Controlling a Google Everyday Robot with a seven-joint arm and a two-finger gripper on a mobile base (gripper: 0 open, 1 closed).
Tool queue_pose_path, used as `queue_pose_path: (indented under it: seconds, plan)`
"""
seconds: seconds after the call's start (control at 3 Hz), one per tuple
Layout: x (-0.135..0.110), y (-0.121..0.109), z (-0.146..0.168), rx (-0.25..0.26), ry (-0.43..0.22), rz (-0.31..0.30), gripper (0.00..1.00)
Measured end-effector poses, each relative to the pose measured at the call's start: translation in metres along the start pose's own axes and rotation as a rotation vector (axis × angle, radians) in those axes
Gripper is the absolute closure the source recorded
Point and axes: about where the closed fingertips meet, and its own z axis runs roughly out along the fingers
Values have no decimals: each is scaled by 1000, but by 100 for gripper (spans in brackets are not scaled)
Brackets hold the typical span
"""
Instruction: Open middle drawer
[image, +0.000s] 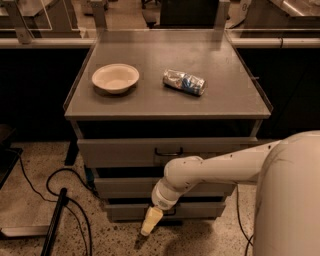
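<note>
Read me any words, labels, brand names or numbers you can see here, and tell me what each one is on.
No text can be read.
Crushed silver-and-blue can on the grey metal cabinet top: print too blurred to read.
White round bowl, grey middle drawer, and pale gripper low before the lowest drawer: no markings seen.

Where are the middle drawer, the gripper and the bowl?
middle drawer (122, 188): camera view, bare left part of its front.
gripper (147, 227): camera view, its pale tip, low before the lowest drawer (200, 209).
bowl (115, 78): camera view, its bare inside, on the cabinet top (150, 102).
</note>
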Motion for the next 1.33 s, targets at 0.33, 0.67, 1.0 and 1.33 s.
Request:
queue_pose_path:
  seconds: [0.33,0.67,1.0,1.33]
  plan:
    - [21,-8,14,-11,27,43,0]
    - [33,-15,21,-12,36,62,0]
    - [32,-35,2,21,23,63,0]
    - [32,-33,17,13,34,55,0]
